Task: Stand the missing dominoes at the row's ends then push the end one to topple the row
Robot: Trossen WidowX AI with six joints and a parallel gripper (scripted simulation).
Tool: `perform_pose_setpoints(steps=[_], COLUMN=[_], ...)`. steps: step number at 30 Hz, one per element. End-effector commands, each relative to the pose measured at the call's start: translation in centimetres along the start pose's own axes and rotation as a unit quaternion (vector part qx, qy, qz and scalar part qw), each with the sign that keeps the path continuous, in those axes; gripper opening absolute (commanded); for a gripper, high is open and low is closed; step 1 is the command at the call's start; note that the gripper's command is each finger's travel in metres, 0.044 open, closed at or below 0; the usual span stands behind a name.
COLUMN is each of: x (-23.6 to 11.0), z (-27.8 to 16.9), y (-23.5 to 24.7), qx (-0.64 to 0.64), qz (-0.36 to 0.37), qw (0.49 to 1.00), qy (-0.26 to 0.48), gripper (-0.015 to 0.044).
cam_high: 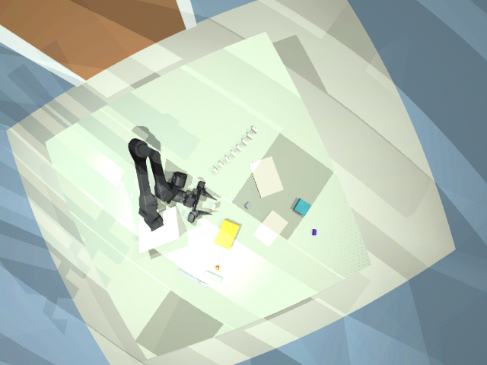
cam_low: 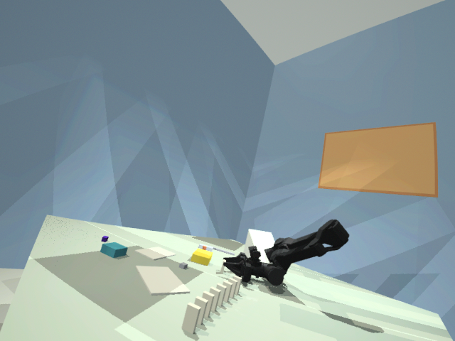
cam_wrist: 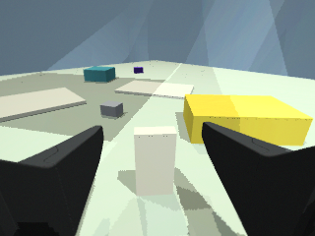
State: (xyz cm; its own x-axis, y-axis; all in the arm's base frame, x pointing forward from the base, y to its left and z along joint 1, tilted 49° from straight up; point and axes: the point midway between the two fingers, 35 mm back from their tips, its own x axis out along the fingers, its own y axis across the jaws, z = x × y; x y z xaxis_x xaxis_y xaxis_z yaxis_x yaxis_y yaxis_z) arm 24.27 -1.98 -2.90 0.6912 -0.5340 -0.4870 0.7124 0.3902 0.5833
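In the wrist view, you see the pincer (cam_wrist: 153, 162) nearest the camera, with its two dark fingers filling the lower left and lower right corners. The pincer stands wide and holds nothing.

Between the fingers, slightly ahead of them, the loose domino (cam_wrist: 155, 159) stands upright on the table (cam_wrist: 207, 206). A clear gap shows on each side of it, so neither finger touches it. The finger bases are cut off by the frame edges.

Just beyond the right finger lies the yellow block (cam_wrist: 246, 118). It sits near the domino but apart from it. To the left and farther off you see the small grey cube (cam_wrist: 111, 108), then a flat pale sheet (cam_wrist: 39, 102). At the far side of the table are the teal block (cam_wrist: 99, 74) and the tiny purple cube (cam_wrist: 138, 70).

In the top view, the loose domino (cam_high: 214, 205) is only a small pale mark between the finger tips, and its tilt cannot be read there. The standing row (cam_high: 234, 149) runs diagonally away from the pincer (cam_high: 210, 204), well apart from the loose domino and off its line.

In the exterior view, the row (cam_low: 215, 295) stands in front of the arm (cam_low: 305, 244), and the loose domino (cam_low: 220, 271) shows beside the pincer tips, partly hidden.
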Motion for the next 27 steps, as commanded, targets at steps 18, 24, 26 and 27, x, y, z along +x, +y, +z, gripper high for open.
perform_pose_setpoints(steps=[18, 24, 26, 27], x=[0.5, 4.1, 5.7, 6.4], z=[4.6, 4.0, 4.4, 4.5], y=[-0.1, 0.8, 1.5, 1.6], qx=[-0.019, -0.092, -0.114, -0.126], qz=[-0.012, -0.063, -0.08, -0.088], qw=[1.0, 0.991, 0.985, 0.981], qy=[0.012, 0.076, 0.105, 0.122], gripper=[0.044, 0.044, 0.044, 0.044])
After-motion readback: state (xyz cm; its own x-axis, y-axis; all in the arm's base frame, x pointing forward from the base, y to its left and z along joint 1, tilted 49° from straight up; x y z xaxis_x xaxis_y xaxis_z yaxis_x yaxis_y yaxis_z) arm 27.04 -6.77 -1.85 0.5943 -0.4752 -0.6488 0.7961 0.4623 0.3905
